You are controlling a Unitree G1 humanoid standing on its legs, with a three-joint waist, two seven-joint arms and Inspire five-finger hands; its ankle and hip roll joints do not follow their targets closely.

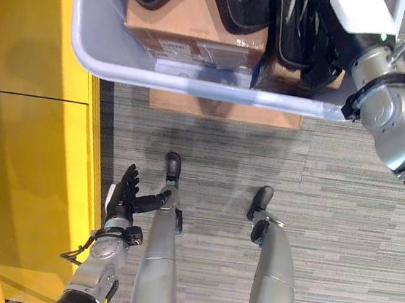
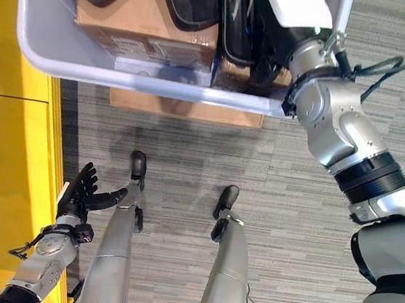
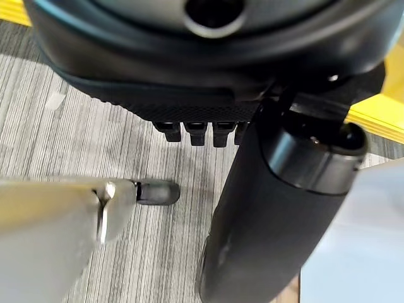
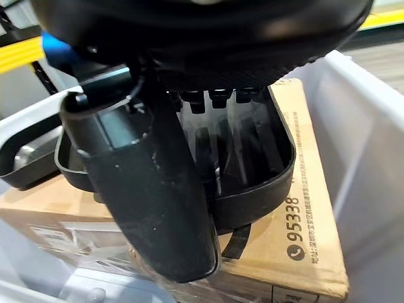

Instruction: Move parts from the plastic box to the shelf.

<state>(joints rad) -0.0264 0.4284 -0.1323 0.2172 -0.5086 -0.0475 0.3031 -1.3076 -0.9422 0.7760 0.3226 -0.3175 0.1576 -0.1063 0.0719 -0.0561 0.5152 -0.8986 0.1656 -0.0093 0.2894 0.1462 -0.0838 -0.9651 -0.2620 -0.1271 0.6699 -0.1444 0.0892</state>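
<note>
Right hand (image 4: 189,95) reaches inside the plastic box (image 1: 195,86), fingers straight above a black tray (image 4: 265,189) on a cardboard carton (image 4: 303,252). Left hand (image 1: 125,197) hangs open below the box.

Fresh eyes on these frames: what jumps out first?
The pale plastic box fills the top of the head views, holding cardboard boxes with black trays lying on top. The right hand reaches into its right end, fingers over one black tray and thumb outside the rim; the grasp doesn't look closed yet. The left hand hangs open low beside the yellow shelf.
</note>
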